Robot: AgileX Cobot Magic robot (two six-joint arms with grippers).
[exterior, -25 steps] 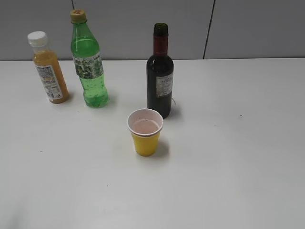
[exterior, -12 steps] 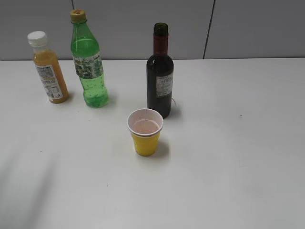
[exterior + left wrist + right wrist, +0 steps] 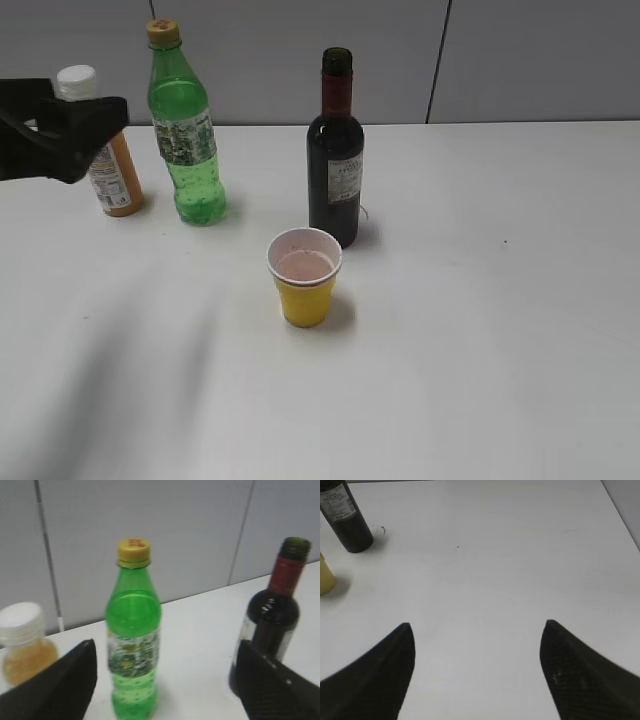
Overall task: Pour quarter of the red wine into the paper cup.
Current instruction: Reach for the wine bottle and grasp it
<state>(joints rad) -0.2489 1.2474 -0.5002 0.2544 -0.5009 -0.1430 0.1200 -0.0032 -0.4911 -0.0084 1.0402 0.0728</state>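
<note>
The red wine bottle (image 3: 336, 170) stands upright and uncapped at the back middle of the white table, dark glass with a maroon neck foil. It also shows in the left wrist view (image 3: 272, 615) and the right wrist view (image 3: 345, 517). The yellow paper cup (image 3: 305, 275) stands just in front of it, with a pale pinkish inside; its edge shows in the right wrist view (image 3: 325, 577). My left gripper (image 3: 85, 135) is open and empty, raised at the far left in front of the orange juice bottle; its jaws (image 3: 166, 645) stand wide apart. My right gripper (image 3: 477, 624) is open and empty over bare table.
A green soda bottle (image 3: 185, 140) with a yellow cap stands left of the wine, and appears between my left jaws in the left wrist view (image 3: 133, 645). An orange juice bottle (image 3: 110, 175) with a white cap stands at the far left. A grey wall runs behind the table.
My left gripper has come into the exterior view from the left edge and now partly covers the orange juice bottle. The bottles and cup have not moved.
</note>
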